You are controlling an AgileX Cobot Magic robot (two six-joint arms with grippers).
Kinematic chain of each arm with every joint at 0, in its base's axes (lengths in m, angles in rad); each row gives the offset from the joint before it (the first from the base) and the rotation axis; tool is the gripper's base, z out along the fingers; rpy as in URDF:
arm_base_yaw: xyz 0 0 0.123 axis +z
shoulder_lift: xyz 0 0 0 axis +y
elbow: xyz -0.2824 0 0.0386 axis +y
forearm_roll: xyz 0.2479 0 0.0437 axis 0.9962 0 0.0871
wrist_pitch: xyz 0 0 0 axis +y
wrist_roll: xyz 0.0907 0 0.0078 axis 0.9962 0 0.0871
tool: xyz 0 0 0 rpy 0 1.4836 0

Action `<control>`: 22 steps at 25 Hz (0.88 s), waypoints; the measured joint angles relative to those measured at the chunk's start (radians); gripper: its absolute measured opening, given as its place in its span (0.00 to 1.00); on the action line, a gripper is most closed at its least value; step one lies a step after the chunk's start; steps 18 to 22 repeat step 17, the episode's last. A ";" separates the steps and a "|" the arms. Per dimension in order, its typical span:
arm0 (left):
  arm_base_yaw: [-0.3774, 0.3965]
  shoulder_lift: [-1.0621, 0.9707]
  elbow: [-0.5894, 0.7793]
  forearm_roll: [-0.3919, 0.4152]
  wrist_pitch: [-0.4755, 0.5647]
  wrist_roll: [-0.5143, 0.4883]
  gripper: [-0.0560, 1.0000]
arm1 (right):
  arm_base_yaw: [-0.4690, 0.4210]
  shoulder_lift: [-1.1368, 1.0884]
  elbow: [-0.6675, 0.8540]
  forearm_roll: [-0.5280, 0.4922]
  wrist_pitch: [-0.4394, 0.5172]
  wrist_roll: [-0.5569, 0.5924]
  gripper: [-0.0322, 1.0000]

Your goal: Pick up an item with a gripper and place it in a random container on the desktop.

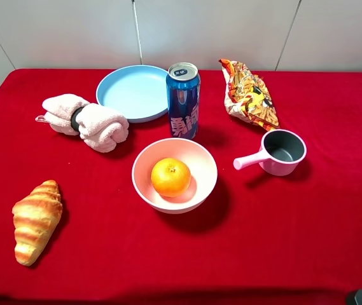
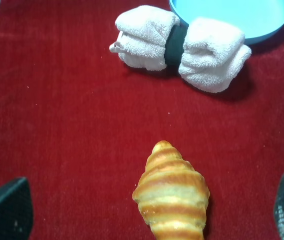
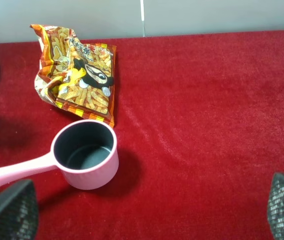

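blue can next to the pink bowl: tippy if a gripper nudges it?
Probably. The blue can stands tall and narrow on soft red cloth, so a high push may topple it. Its tab looks opened; possibly light. Once down, it would likely roll.

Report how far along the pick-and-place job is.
Looks done: the orange sits inside the pink bowl on the red desktop. In hand: nothing; the left gripper and right gripper each show wide-apart, empty fingertips, pulled back near the table's front edge. Left: nothing visibly outstanding; the croissant lies untouched.
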 joint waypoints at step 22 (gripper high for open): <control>0.000 0.000 0.000 0.000 0.000 0.000 0.96 | 0.000 0.000 0.000 0.000 0.000 0.000 0.70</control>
